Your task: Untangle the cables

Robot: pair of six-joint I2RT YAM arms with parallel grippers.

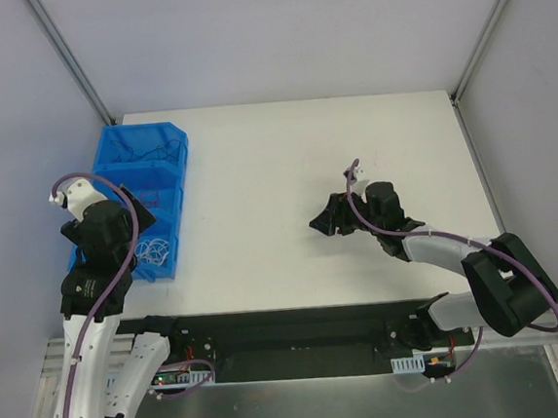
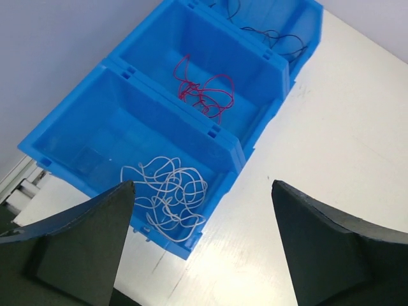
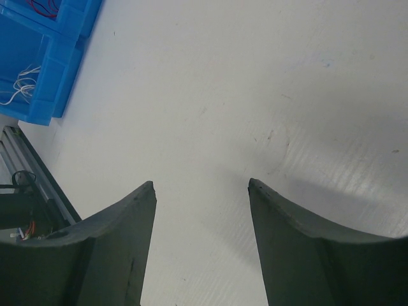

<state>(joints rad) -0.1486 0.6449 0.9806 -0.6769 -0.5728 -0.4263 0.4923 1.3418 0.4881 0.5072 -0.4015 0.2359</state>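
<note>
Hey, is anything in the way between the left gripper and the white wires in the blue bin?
Nothing visible. The left gripper, jaws open, hangs above the white wires, which lie loose in the blue bin, in the end compartment nearest the robot. Only that compartment's walls ring them.

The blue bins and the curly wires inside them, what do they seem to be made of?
The blue bins look like moulded hard plastic: even colour, slight sheen, ribbed rims. The white wires and red wires look like thin plastic-coated wire, probably metal inside, since they hold their curls.
</note>
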